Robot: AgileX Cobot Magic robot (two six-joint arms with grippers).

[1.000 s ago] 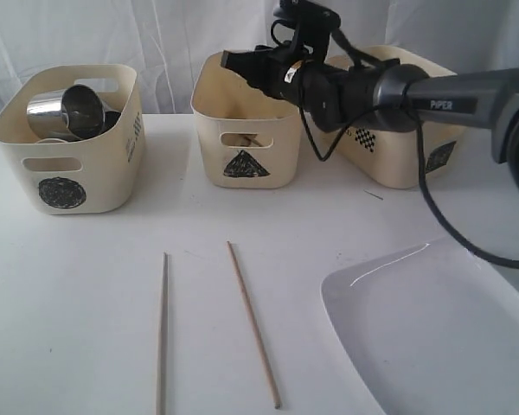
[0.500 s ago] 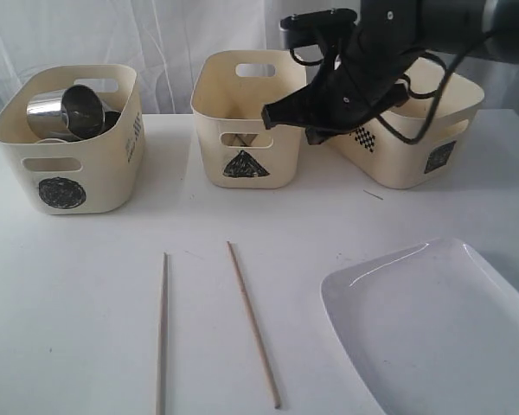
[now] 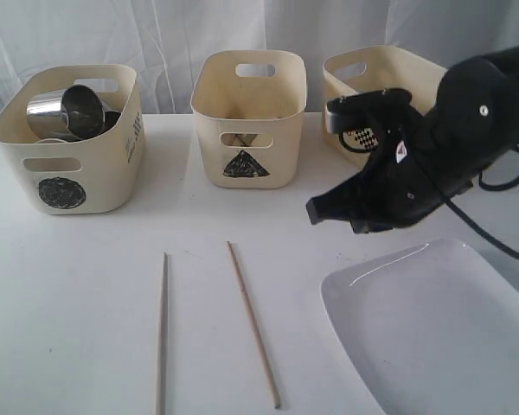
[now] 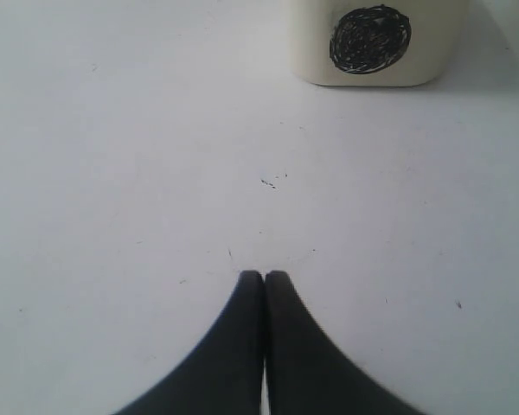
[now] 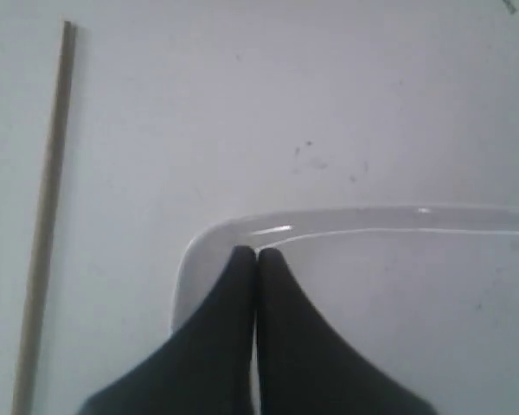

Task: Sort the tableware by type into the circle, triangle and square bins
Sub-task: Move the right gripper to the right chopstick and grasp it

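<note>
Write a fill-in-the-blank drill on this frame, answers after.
1. The shiny steel mugs sit in the cream plastic bin marked with a black ____.
2. ____ thin wooden chopsticks lie apart on the white table.
3. The right end effector, above a corner of the large white squarish plate, is ____ and holds nothing.
4. The middle cream bin bears a black ____ mark.
Missing words: circle; two; shut; triangle.

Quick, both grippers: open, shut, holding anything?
Left gripper: closed, holding nothing.
Right gripper: closed, holding nothing, over a corner of the large white squarish plate.
</note>
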